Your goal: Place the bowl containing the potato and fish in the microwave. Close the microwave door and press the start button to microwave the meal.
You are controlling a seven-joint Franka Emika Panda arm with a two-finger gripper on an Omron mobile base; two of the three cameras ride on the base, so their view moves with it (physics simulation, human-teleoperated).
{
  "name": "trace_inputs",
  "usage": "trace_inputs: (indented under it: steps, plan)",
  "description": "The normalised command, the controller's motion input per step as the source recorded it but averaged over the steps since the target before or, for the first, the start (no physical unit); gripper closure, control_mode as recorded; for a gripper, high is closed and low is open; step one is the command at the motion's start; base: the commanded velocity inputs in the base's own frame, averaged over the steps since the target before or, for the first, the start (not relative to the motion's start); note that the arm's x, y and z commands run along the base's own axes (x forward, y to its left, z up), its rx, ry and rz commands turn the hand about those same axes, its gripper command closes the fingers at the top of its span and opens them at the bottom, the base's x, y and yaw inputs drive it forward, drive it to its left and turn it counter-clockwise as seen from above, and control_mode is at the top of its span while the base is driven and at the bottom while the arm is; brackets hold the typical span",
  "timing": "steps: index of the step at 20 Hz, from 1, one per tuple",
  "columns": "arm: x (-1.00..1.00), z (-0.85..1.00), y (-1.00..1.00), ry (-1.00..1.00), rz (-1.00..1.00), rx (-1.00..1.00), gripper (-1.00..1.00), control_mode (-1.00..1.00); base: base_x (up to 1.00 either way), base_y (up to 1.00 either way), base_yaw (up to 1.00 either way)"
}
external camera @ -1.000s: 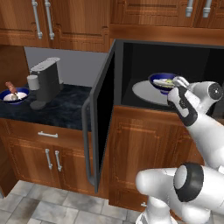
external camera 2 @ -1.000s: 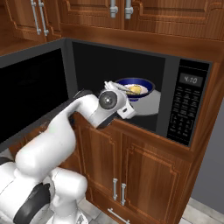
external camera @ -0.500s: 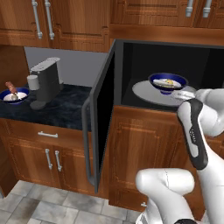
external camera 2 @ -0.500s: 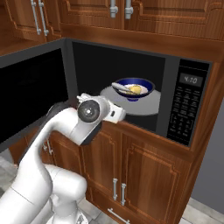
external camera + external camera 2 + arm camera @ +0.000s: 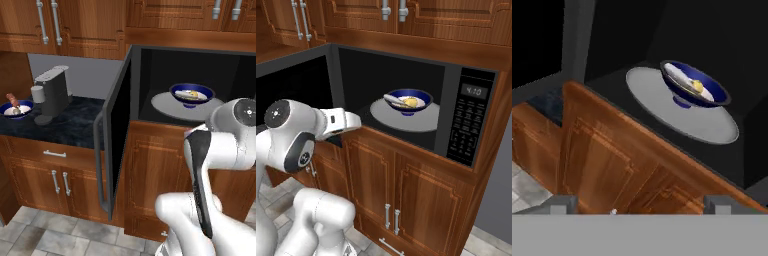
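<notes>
- Since a second ago the arm has pulled back out of the microwave cavity: the hand that hung just beside the bowl now sits outside and below the opening, in front of the wooden cabinet face.
- Bowl position is unchanged; it rests on the round grey turntable plate inside the black cavity, with the yellow potato and the pale fish strip lying in it.
- The fingers stand wide apart and hold nothing; in the hand view the two dark tips of the gripper sit at the bottom corners with the cabinet front between them.
- By my reading, the placing step is done and the closing step is in hand.
- The microwave door is swung fully open, edge-on in the left base view, its vertical bar handle facing out over the floor.
- Next, the arm likely needs to swing left, get behind the door's outer face or handle, and push it round to the frame.
- After that comes the start button on the control panel at the right; which key it is I cannot tell.
- On the counter to the left stand a coffee machine and a second blue bowl, well apart from the work.
</notes>
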Motion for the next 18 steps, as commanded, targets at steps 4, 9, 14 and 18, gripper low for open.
trace_inputs:
  steps: [4,9,14,18]
  plan:
    - [-0.44,0.29,0.71,0.19,0.07,-0.63,-1.0,-1.0,0.0,0.0,0.0]
    - [-0.59,-0.17,0.55,-0.12,0.1,-0.5,-1.0,-1.0,0.0,0.0,0.0]
    - [-0.75,-0.21,0.48,-0.22,0.1,-0.42,-1.0,-1.0,0.0,0.0,0.0]
    - [-0.81,-0.01,0.65,-0.13,0.08,-0.42,-1.0,-1.0,0.0,0.0,0.0]
